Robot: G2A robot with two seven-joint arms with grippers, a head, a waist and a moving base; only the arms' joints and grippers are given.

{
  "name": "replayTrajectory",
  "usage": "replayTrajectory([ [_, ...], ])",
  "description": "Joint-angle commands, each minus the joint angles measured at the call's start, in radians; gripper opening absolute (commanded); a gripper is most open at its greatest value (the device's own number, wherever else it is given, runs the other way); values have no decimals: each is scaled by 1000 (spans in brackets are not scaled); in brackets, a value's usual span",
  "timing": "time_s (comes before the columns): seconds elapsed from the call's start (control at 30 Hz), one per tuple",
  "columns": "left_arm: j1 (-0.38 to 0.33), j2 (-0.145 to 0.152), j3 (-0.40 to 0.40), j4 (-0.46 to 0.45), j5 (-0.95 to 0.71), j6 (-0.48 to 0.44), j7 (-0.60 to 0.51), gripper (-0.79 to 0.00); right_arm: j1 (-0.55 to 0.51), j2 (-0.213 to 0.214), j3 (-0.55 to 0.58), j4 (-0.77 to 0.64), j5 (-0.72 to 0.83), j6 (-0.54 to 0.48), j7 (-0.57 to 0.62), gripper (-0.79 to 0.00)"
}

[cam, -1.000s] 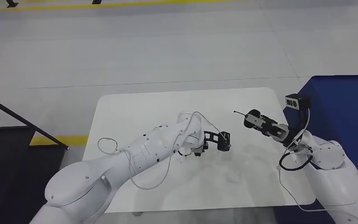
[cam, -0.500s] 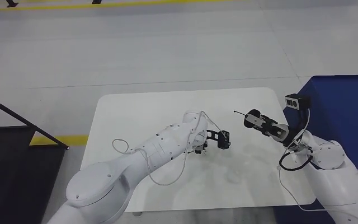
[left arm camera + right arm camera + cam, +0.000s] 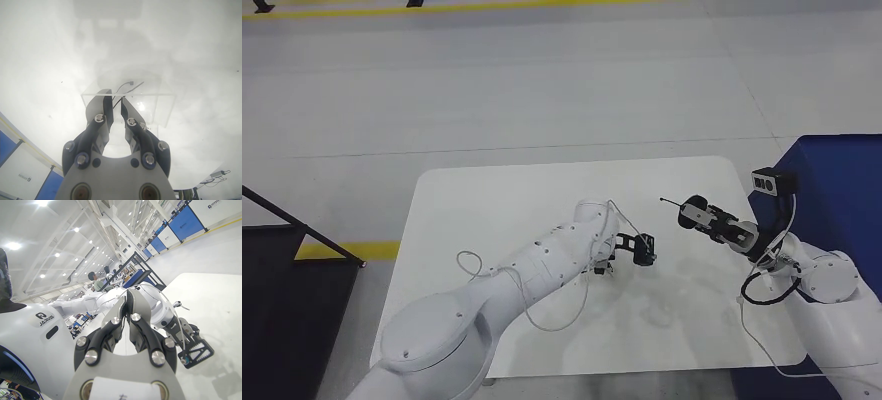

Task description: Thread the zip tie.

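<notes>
A thin black zip tie [image 3: 670, 204] sticks out of my right gripper [image 3: 687, 211], which is shut on it above the table's right half; its strand [image 3: 122, 321] runs between the closed fingers. My left gripper [image 3: 645, 251] hangs low near the table's middle, a short way from the right one. In the left wrist view its jaws stand narrowly apart at the rim of a clear box [image 3: 143, 94]. A black zip tie strand [image 3: 116, 103] lies between them and curls on beyond the rim [image 3: 124, 86]. The right wrist view shows the left gripper [image 3: 198, 351] side-on.
The white table [image 3: 492, 220] has bare room on its left and front. A blue cabinet [image 3: 842, 190] stands at the right edge, with my right arm's wrist camera in front of its corner. A dark rail [image 3: 302, 232] runs at the far left.
The left arm's forearm and elbow have swung farther over the table, and its gripper has shifted slightly away from me. The right arm and its zip tie have kept still.
</notes>
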Motion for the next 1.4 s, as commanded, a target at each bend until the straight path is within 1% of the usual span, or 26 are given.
replayTrajectory([
  [0.0, 1, -9, 0, 20, 16, -3, 18, -714, 0, 0, 0, 0, 0, 0, 0, -785],
  [0.07, 2, -18, 0, 38, 29, -10, 37, -705, 0, 0, 0, 0, 0, 0, 0, -785],
  [0.2, 2, -35, 0, 67, 49, -25, 58, -711, 0, 0, 0, 0, 0, 0, 0, -785],
  [0.27, -1, -43, -2, 79, 52, -32, 62, -739, 0, 0, 0, 0, 0, 0, 0, -785],
  [0.33, -5, -50, -5, 89, 52, -41, 61, -748, 0, 0, 0, 0, 0, 0, 0, -785],
  [0.47, -10, -64, -9, 100, 45, -60, 26, -785, 0, 0, 0, 0, 0, 0, 0, -785],
  [0.63, -22, -75, -20, 86, 25, -82, -38, -785, 0, 0, 0, 0, 0, 0, 0, -785],
  [0.73, -33, -74, -33, 61, 12, -91, -60, -785, 0, 0, 0, 0, 0, 0, 0, -785],
  [0.9, -29, -59, -38, 43, 38, -88, -65, -773, 0, 0, 0, 0, 0, 0, 0, -785],
  [1.0, -23, -51, -40, 44, 45, -107, -71, -723, 0, 0, 0, 0, 0, 0, 0, -785],
  [1.07, -21, -48, -43, 39, 50, -110, -72, -643, 0, 0, 0, 0, 0, 0, 0, -785],
  [1.2, -12, -43, -37, -2, 88, -103, -58, -625, 0, 0, 0, 0, 0, 0, 0, -785],
  [1.23, -10, -41, -33, -12, 105, -101, -48, -631, 0, 0, 0, 0, 0, 0, 0, -785],
  [1.3, -4, -37, -23, -25, 156, -57, -49, -646, 0, 0, 0, 0, 0, 0, 0, -785],
  [1.33, 3, -36, -18, -33, 174, -44, -46, -671, 0, 0, 0, 0, 0, 0, 0, -785],
  [1.37, 7, -35, -13, -44, 194, -40, -38, -720, 0, 0, 0, 0, 0, 0, 0, -785],
])
